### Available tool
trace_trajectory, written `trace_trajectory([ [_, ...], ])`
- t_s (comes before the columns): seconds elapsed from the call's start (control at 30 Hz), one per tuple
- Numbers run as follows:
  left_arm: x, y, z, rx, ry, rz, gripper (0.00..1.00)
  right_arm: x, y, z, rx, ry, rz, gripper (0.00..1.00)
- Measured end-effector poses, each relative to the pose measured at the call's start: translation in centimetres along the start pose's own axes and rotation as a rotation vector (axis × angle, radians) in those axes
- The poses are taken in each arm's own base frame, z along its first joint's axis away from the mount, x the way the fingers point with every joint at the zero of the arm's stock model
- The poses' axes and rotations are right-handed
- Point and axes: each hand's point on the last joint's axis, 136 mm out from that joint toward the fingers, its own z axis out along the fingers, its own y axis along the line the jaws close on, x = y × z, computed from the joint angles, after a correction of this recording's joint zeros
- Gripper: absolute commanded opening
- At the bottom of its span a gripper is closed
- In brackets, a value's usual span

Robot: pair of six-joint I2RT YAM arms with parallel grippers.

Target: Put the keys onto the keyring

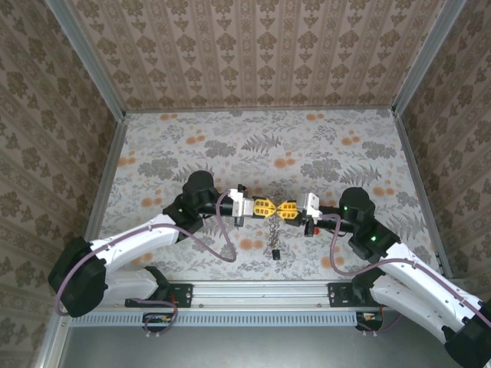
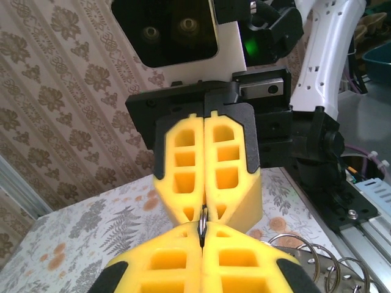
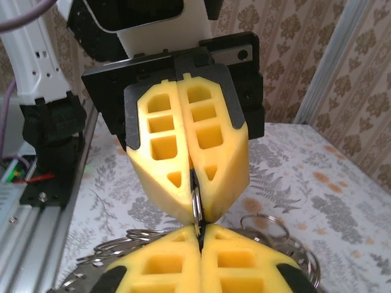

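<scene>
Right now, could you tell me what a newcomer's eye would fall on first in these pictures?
Two yellow pincers meet tip to tip above the middle of the table: the left pincer and the right pincer both pinch the thin metal keyring between them. Just below them more silvery rings hang, and a small dark object hangs at their lower end over the flower-patterned table.

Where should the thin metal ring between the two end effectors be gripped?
Probably at its rim, pads on its flat faces, coming horizontally from either side: the ring stands edge-on in the finger seams, as the left end effector and right end effector pinch it now.
</scene>
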Motion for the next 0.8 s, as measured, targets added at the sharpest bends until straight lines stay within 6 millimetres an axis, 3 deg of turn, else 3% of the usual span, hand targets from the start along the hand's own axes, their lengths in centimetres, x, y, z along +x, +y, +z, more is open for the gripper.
trace_trajectory([
  [0.07,0.0,0.1,0.0,-0.008,-0.005,-0.001,0.00,0.0,-0.2,0.1,0.005,-0.004,-0.003,0.00],
  [0.2,0.5,0.4,0.0,-0.032,0.010,-0.011,0.10,0.4,-0.6,0.0,0.036,0.019,-0.012,0.00],
  [0.6,4.7,-1.1,0.1,-0.020,0.233,-0.016,0.24,2.9,-0.7,-0.8,0.057,0.282,-0.077,0.00],
  [0.8,5.6,-1.1,0.4,-0.026,0.272,-0.035,0.25,4.3,-1.0,-0.9,0.074,0.373,-0.098,0.00],
])
